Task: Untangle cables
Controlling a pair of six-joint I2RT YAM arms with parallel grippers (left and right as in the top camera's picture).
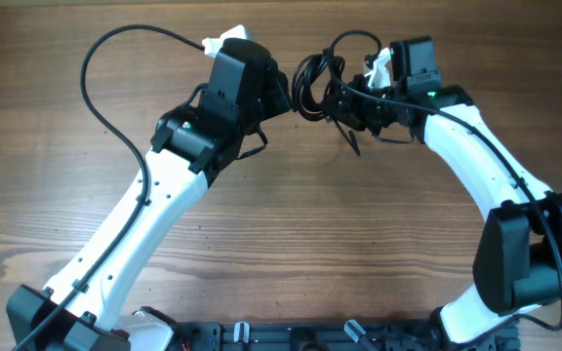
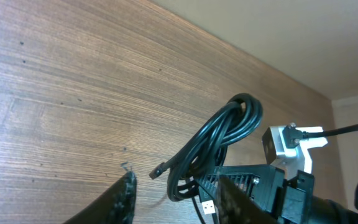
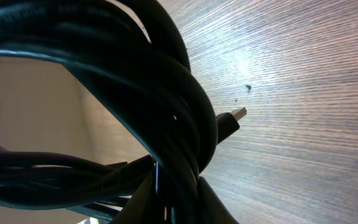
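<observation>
Cables (image 3: 179,106) crowd the right wrist view, with the jaw tips just showing there.

Cables (image 1: 310,86) at centre; open tabletop (image 1: 359,244) nearside.

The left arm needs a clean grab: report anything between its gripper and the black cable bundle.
Nothing visible. The open left gripper faces the bundle of thin black looped cables directly; the right gripper and the brown wooden table lie behind. The right gripper holds the bundle.

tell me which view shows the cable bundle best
Left wrist: most of the cable bundle shows, with its loops and a plug end. Overhead shows it small and dark; right wrist is too close, and dark loops fill the left of the frame.
</observation>
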